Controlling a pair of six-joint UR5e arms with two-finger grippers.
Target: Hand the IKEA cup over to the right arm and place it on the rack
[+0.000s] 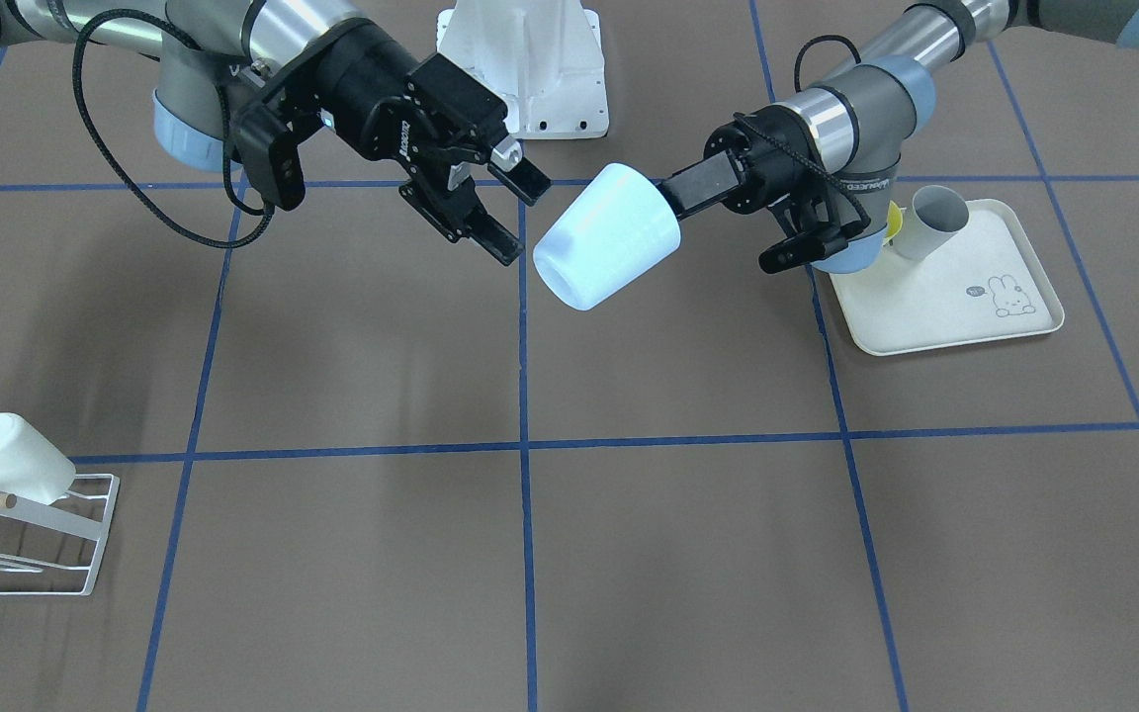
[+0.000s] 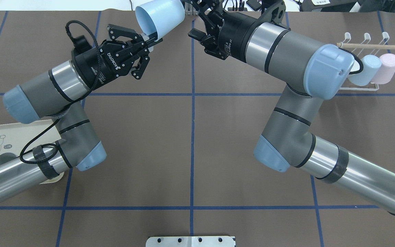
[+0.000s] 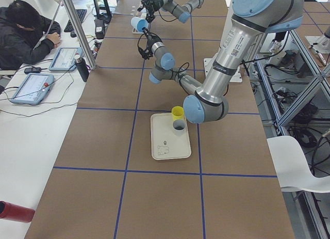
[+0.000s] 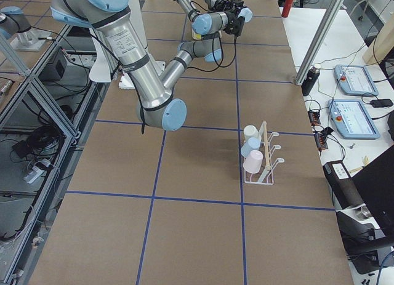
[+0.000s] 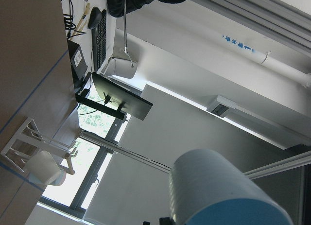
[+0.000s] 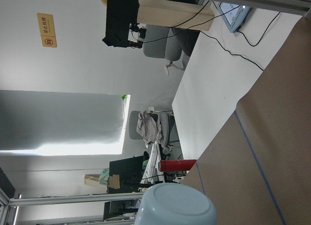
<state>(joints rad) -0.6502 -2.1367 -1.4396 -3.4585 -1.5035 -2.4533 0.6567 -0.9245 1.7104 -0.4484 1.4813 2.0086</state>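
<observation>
A: Handing over the pale-blue tapered plastic cup (image 1: 609, 237) now – it's hanging in mid-air over the brown desk's (image 1: 678, 554) ctr, the black two-finger left gripper (image 2: 154, 36) clamping its jaws on the rim.
B: And the black right gripper (image 1: 515, 213)?
A: Hovering just beside the cup's closed end, jaws standing apart, not touching. Imo it's needing to straddle the body squarely and be squeezing firm b4 the left is letting go, else the cup's dropping.
B: Rack?
A: The white wire rack w/ wooden dowel (image 2: 372, 44) is sitting well apart, other cups (image 2: 386, 68) hanging on it.
B: Writing?
A: "ROBOTIQ" is showing in white on both grippers.
</observation>
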